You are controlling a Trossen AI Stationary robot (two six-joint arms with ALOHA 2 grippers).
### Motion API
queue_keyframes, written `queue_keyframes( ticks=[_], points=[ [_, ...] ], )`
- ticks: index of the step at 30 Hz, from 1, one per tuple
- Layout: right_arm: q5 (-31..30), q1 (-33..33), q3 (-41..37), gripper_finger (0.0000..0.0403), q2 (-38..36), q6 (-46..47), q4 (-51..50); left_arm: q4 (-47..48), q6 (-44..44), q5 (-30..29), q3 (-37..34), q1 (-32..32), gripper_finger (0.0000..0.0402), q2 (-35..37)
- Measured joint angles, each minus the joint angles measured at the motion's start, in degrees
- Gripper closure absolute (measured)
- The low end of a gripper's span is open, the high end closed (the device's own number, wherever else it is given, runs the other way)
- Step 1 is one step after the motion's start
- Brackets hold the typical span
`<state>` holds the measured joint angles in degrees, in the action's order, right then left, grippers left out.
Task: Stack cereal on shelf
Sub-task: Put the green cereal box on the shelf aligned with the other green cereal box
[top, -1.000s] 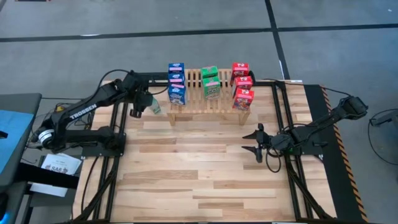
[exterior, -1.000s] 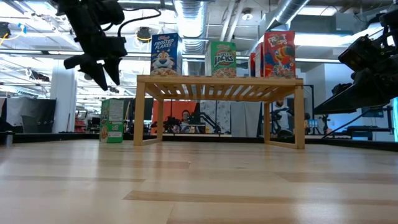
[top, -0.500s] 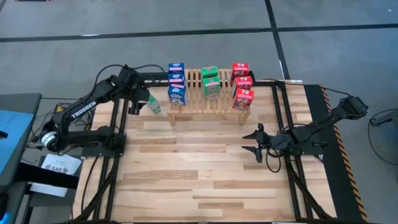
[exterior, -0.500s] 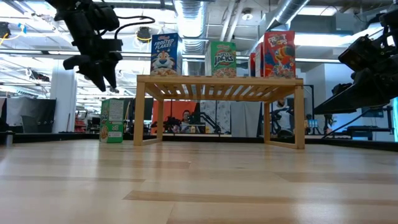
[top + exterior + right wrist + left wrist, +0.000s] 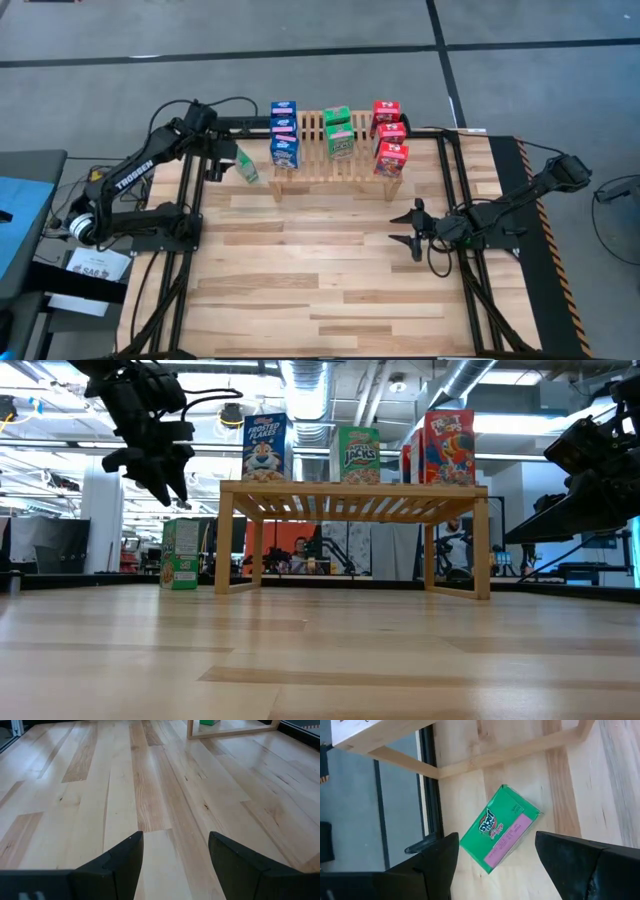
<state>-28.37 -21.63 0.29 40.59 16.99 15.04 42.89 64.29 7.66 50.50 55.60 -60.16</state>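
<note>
The light slatted wooden rack (image 5: pixel 338 160) at the table's far edge carries blue, green and red cereal boxes, one small green cardboard cereal box (image 5: pixel 246 166) stands just left of it, the left gripper (image 5: pixel 214 169) hovers empty, jaws parted, above that box, and the right gripper (image 5: pixel 410 230) waits mid-right, jaws parted.

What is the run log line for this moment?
left gripper: open, above green box | right gripper: open, idle | shelf: eight boxes
</note>
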Motion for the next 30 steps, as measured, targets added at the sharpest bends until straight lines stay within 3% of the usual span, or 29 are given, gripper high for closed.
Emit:
queue_keyframes(
  ticks=[10, 30],
  points=[
    [0.0, 0.0, 0.0, 0.0152, 0.0, 0.0, 0.0, -1.3, -1.7, 0.0, 0.0, 0.2, 0.0105, -5.3],
    [0.0, 0.0, 0.0, 0.0152, 0.0, 0.0, 0.0, -3.0, -4.0, -0.2, 0.0, 0.3, 0.0105, -11.2]
  ],
)
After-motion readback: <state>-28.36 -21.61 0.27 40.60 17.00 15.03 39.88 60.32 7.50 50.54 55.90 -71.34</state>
